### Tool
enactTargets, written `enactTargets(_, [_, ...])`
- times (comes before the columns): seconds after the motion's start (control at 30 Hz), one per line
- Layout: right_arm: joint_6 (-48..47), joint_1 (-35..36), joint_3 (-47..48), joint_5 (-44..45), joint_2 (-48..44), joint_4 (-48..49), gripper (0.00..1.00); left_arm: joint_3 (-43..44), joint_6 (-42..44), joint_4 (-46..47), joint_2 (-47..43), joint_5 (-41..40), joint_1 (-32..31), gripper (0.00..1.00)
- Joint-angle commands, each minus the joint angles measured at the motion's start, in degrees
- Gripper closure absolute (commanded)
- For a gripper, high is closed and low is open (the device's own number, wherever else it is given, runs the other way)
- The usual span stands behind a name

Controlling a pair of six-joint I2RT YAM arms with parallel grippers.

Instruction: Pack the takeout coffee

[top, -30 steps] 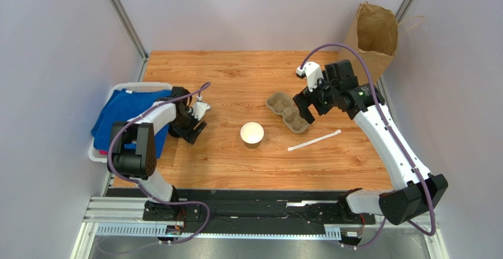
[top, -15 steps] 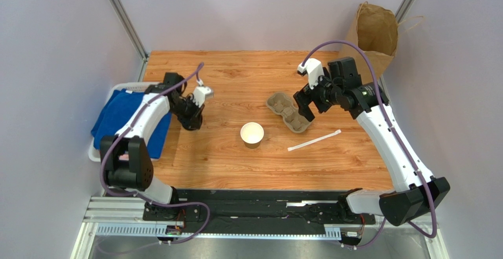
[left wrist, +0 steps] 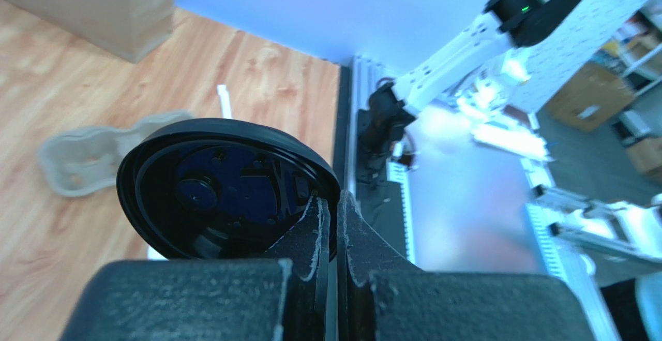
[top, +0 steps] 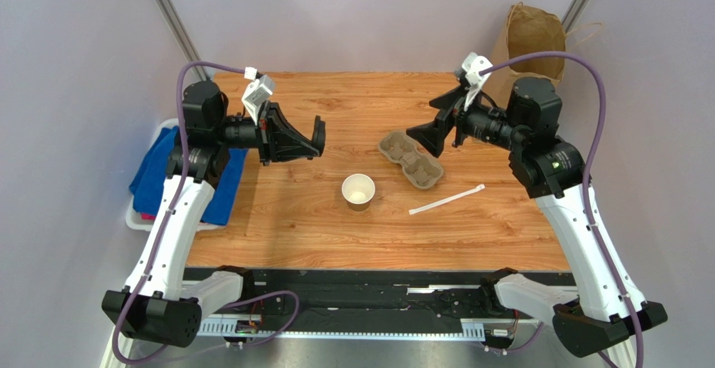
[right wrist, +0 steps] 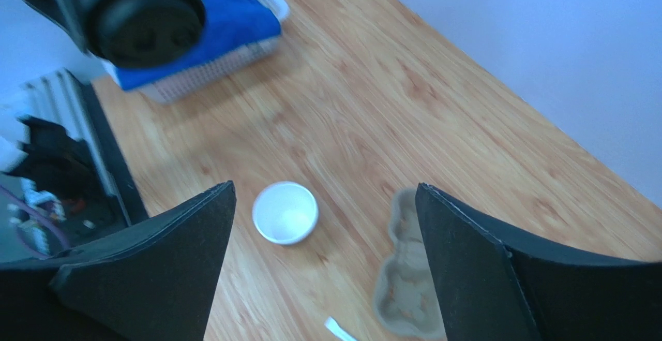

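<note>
Because the left pincer (left wrist: pixel 336 210) is clenched on only a narrow arc of the rim of the black lid (left wrist: pixel 225 190), with the disc held on edge high above the counter (top: pixel 294 217), the lid may pivot or slip out between the fingers during any fast move. Its seat, the open paper cup (top: pixel 358 190), stands upright below and ahead of that pincer, and short of the right pincer (top: pixel 422 136), which hangs released, jaws wide, above the pulp tray (top: pixel 410 159). A lid brought down tilted or off-centre would likely push the light, unsupported cup over or skid it toward the white stick (top: pixel 446 200); a part-seated lid could pop off later inside the paper bag (top: pixel 531 50) behind the right pincer.
</note>
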Motion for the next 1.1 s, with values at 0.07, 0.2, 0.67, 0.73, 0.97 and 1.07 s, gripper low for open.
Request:
enactTargets(0.07, [26.96,3.32,0.33,-8.90,2.16,19.23,0.27,-3.89,-32.22,37.56,-1.37,-0.63,-2.45,1.00])
enactTargets(0.2, [39.54,6.05,-2.40,-9.87,4.09,27.87,0.39,-2.76,-39.00,44.61,0.47,-5.21,-3.32,0.99])
enactTargets(0.67, [31.31,15.64,6.30,-5.13,12.19,25.69,0.43,-3.01,-44.71,52.17,1.01,-7.41,-5.88,1.00])
enactTargets(0.73, [30.51,15.55,5.69,-5.74,12.27,26.12,0.43,-2.93,-45.33,53.14,0.92,-6.80,-5.88,1.00])
enactTargets(0.97, [34.02,17.12,5.42,-12.33,12.72,30.96,0.48,-3.28,-45.16,52.97,0.65,-6.53,-5.97,1.00])
enactTargets(1.07, [31.22,19.84,5.68,-12.42,12.63,29.82,0.48,-3.10,-45.07,53.14,1.09,-7.41,-5.97,1.00])
